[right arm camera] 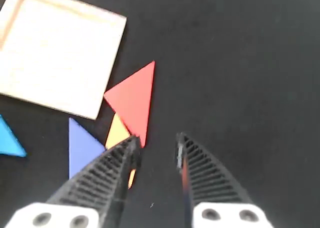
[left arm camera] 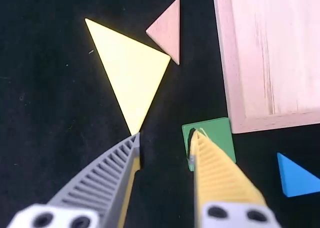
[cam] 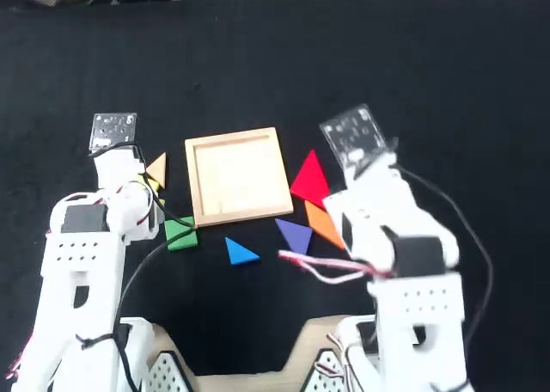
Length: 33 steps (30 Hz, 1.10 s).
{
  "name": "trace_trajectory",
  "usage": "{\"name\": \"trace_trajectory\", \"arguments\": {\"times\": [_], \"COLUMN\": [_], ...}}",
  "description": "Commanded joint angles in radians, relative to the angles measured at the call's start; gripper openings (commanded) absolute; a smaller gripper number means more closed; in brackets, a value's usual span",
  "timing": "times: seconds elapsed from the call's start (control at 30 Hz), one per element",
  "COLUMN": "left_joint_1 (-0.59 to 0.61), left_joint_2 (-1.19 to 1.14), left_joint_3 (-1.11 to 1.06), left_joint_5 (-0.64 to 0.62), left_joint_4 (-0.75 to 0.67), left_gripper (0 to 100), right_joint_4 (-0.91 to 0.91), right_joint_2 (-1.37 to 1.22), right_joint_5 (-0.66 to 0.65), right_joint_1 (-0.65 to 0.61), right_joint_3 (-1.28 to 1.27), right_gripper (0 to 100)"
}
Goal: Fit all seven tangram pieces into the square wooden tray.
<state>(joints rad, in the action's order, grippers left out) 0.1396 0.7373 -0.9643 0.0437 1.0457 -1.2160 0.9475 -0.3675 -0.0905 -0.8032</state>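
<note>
Left of the square wooden tray [cam: 232,138], hovering the left gripper [left arm camera: 165,135], jaws spread, tip of the yellow triangle [left arm camera: 131,68] pointing at one finger, green square [left arm camera: 220,133] lying under the other. Right of it, holding the right gripper [right arm camera: 156,137] with jaws apart beside the red triangle [right arm camera: 134,99], long edge running toward them.

Free passage runs over the black table [cam: 361,57] beyond the square wooden tray [cam: 234,137]. The yellow triangle [left arm camera: 131,73] and green square [left arm camera: 222,133] crowd its left side. The red triangle [cam: 310,181] and orange piece [cam: 324,223] block its right.
</note>
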Motion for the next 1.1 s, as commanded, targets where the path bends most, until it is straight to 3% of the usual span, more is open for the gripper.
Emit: {"name": "trace_trajectory", "arguments": {"times": [0.0, 0.2, 0.33, 0.53, 0.67, 0.9, 1.07], "left_joint_1": [-0.01, -0.113, -0.044, -0.001, 0.001, 0.042, 0.039], "left_joint_2": [0.041, 0.054, 0.054, 0.043, 0.049, 0.052, 0.044], "left_joint_3": [0.022, -0.107, -0.067, -0.077, -0.134, -0.176, -0.176], "left_joint_5": [-0.051, 0.034, -0.041, -0.08, -0.103, -0.183, -0.18], "left_joint_4": [-0.044, -0.133, -0.133, -0.144, -0.227, -0.284, -0.29], "left_gripper": [17, 18, 18, 18, 17, 17, 17], "right_joint_4": [0.035, 0.046, 0.055, 0.152, 0.189, 0.16, 0.098], "right_joint_2": [-0.128, -0.294, -0.364, -0.489, -0.619, -0.817, -0.788], "right_joint_5": [0.011, 0.025, 0.028, 0.034, 0.035, 0.072, -0.014], "right_joint_1": [-0.015, -0.063, -0.129, -0.143, -0.147, -0.163, -0.186], "right_joint_3": [0.101, 0.134, 0.143, 0.168, 0.213, 0.364, 0.371], "right_gripper": [12.3, 16.9, 24.6, 24.7, 24.7, 24.7, 24.7]}}
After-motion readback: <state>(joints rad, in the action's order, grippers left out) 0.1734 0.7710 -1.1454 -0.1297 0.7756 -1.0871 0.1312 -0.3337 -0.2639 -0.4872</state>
